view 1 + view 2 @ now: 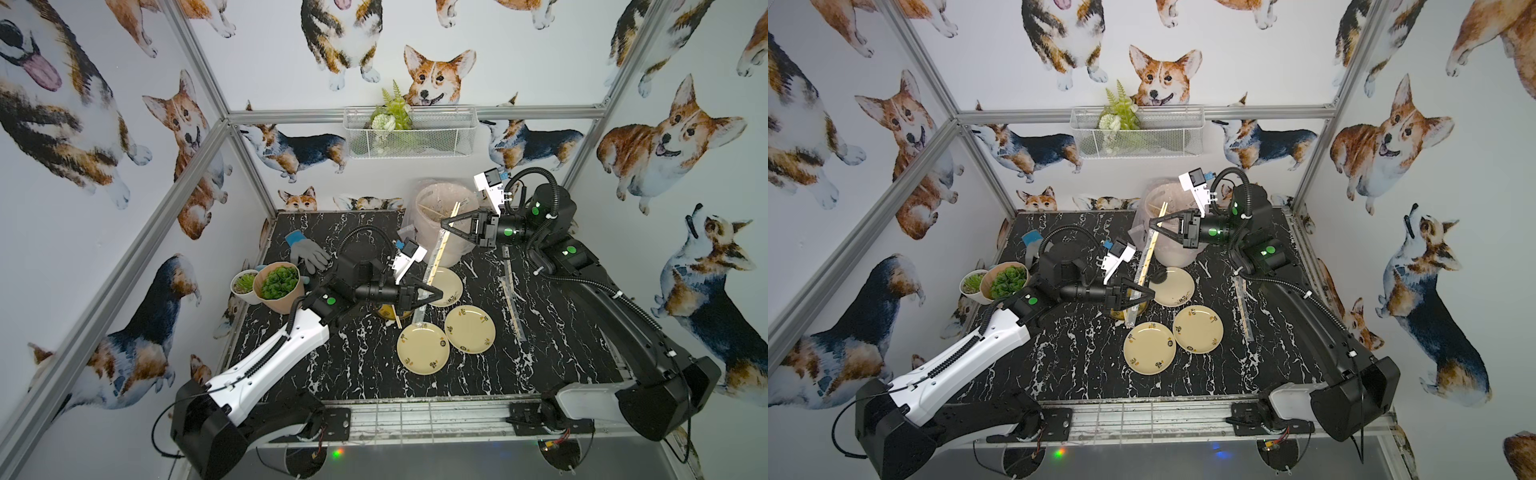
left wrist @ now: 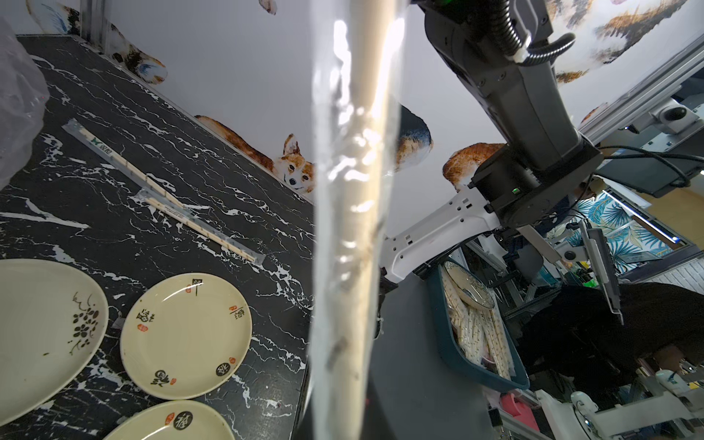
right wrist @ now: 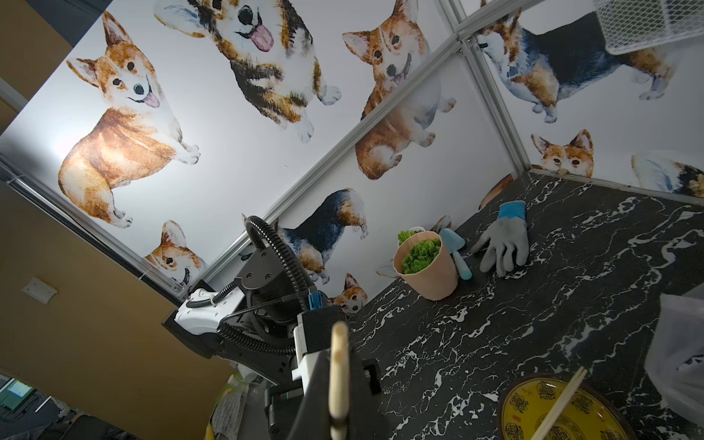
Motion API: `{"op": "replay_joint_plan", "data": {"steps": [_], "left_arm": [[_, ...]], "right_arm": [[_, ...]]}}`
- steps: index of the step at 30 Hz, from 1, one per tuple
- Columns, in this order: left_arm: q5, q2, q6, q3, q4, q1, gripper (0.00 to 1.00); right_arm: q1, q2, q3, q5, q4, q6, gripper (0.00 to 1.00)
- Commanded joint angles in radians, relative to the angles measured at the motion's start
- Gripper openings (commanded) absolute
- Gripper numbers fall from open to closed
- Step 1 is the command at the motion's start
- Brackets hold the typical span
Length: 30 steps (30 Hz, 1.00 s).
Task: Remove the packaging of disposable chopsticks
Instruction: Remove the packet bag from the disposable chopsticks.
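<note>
One pair of disposable chopsticks (image 1: 442, 245) hangs slanted over the table, spanning both grippers. My right gripper (image 1: 446, 223) is shut on its bare wooden top end (image 3: 339, 365) in front of the bin. Lower down, the clear crinkly packaging (image 2: 343, 236) still covers the sticks, and my left gripper (image 1: 437, 293) is shut on that sleeved part above the yellow bowl (image 1: 388, 312). Both top views show this; my right gripper (image 1: 1152, 223) and my left gripper (image 1: 1148, 293) show in the same grip. The sleeve's lower end (image 1: 417, 320) pokes out below the left jaws.
Three pale plates (image 1: 423, 349) (image 1: 470, 329) (image 1: 453, 286) lie mid-table. Two more wrapped pairs (image 1: 513, 303) lie to the right. A lined bin (image 1: 432, 195) holding loose chopsticks stands at the back. Two potted plants (image 1: 276, 286) and a grey glove (image 1: 309, 253) sit at the left.
</note>
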State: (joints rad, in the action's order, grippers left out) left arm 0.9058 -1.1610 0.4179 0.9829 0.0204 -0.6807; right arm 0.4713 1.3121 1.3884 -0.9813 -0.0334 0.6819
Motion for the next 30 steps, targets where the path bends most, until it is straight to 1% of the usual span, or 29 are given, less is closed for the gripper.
{"op": "replay_joint_plan", "data": {"steps": [1,2,3,4,5,6,8,10,12,13,14,15,17,18,21,22,24,25,28,30], "left_arm": [[-0.008,0.007,-0.016,-0.017,0.012,0.002,0.04],[-0.011,0.010,-0.017,-0.020,0.012,0.002,0.04],[-0.015,0.012,-0.022,-0.020,0.016,0.002,0.09],[-0.018,0.015,-0.024,-0.014,0.019,0.002,0.26],[-0.030,0.019,-0.027,-0.006,0.022,0.001,0.38],[-0.051,0.025,-0.028,0.003,0.024,0.002,0.47],[-0.081,0.033,-0.034,0.030,0.021,0.001,0.57],[-0.081,0.029,-0.039,0.066,0.014,0.002,0.57],[-0.067,0.012,-0.035,0.102,0.002,0.001,0.55],[-0.053,0.001,-0.029,0.116,-0.007,0.003,0.52],[-0.038,-0.012,-0.015,0.129,-0.023,0.002,0.45],[-0.025,-0.024,0.003,0.136,-0.043,0.001,0.33],[-0.003,-0.048,0.030,0.144,-0.078,0.001,0.02],[-0.002,-0.057,0.035,0.145,-0.084,0.002,0.00],[-0.020,-0.057,0.055,0.126,-0.114,0.001,0.00],[-0.030,-0.051,0.064,0.117,-0.127,0.001,0.00],[-0.055,-0.039,0.074,0.101,-0.153,0.002,0.00],[-0.064,-0.034,0.076,0.099,-0.158,0.001,0.00],[-0.081,-0.023,0.076,0.102,-0.164,0.002,0.00],[-0.094,-0.010,0.077,0.106,-0.172,0.001,0.00]], "right_arm": [[-0.002,0.005,0.012,-0.010,-0.048,0.021,0.00],[-0.001,0.005,0.008,-0.008,-0.051,0.024,0.00],[-0.001,0.007,0.005,-0.009,-0.054,0.026,0.00],[-0.001,0.010,0.002,-0.020,-0.056,0.029,0.00],[-0.001,0.014,0.001,-0.033,-0.060,0.036,0.00],[0.001,0.020,-0.002,-0.056,-0.069,0.046,0.00],[0.009,0.029,-0.007,-0.094,-0.085,0.055,0.00],[0.025,0.033,-0.008,-0.119,-0.068,0.039,0.00],[0.047,0.035,0.002,-0.128,-0.014,-0.006,0.00],[0.055,0.034,0.007,-0.121,0.017,-0.030,0.00],[0.068,0.031,0.013,-0.107,0.056,-0.063,0.00],[0.076,0.027,0.014,-0.097,0.074,-0.078,0.00],[0.083,0.015,-0.001,-0.082,0.052,-0.070,0.00],[0.084,0.009,-0.014,-0.072,0.027,-0.055,0.00],[0.087,-0.007,-0.055,-0.051,-0.038,-0.026,0.00],[0.091,-0.010,-0.065,-0.050,-0.042,-0.025,0.06],[0.100,-0.007,-0.071,-0.052,-0.033,-0.033,0.15],[0.110,-0.004,-0.078,-0.057,-0.019,-0.046,0.17],[0.122,-0.010,-0.112,-0.053,-0.018,-0.046,0.15],[0.130,-0.013,-0.130,-0.053,-0.020,-0.045,0.17]]}}
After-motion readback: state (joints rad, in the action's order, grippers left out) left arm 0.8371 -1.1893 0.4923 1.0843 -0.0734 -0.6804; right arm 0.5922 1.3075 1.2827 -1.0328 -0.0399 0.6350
